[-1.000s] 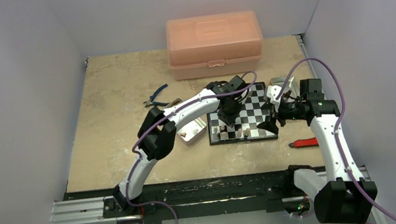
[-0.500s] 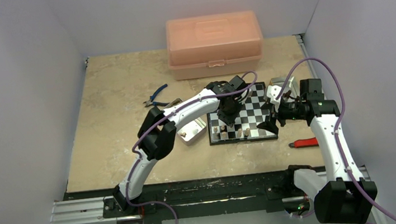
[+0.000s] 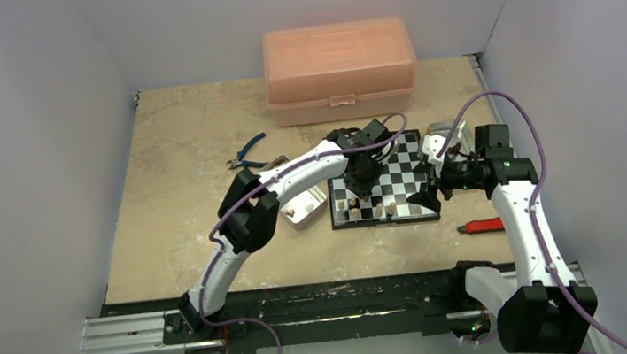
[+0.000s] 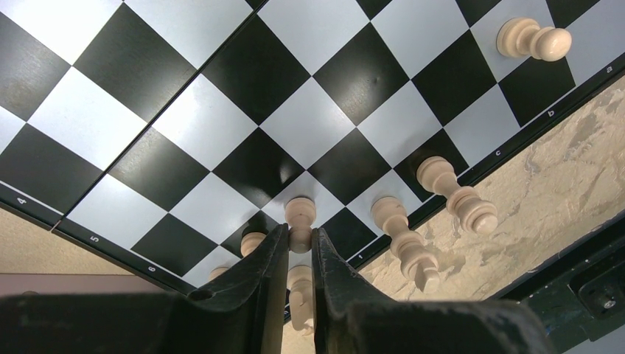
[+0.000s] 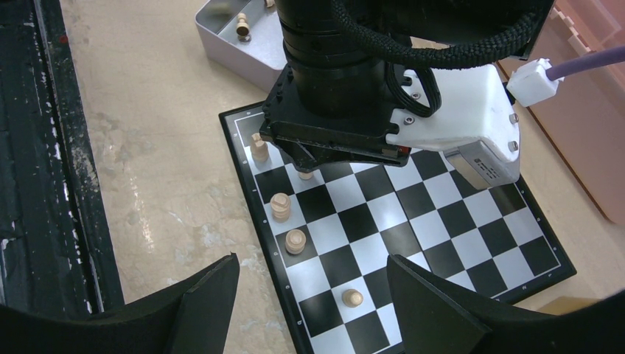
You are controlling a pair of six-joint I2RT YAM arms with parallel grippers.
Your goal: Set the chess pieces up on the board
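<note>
The board (image 3: 392,177) lies mid-table, and several light tan chess pieces (image 3: 355,212) stand along its near edge. My left gripper (image 3: 356,190) is low over the board's left part. In the left wrist view its jaws (image 4: 298,247) are just opening around a tan pawn (image 4: 301,215) that stands on a square of the board (image 4: 258,74). Other tan pieces (image 4: 404,234) stand beside it. My right gripper (image 3: 430,190) hovers open and empty over the board's right edge. The right wrist view shows the right gripper (image 5: 309,269) above the board (image 5: 435,221), with tan pieces (image 5: 295,240) in the edge row.
A metal tin (image 3: 300,207) with a piece inside (image 5: 241,24) sits left of the board. A pink plastic box (image 3: 338,67) stands at the back. Blue-handled pliers (image 3: 247,153) lie left of the board. A red-handled tool (image 3: 483,225) lies near the right arm.
</note>
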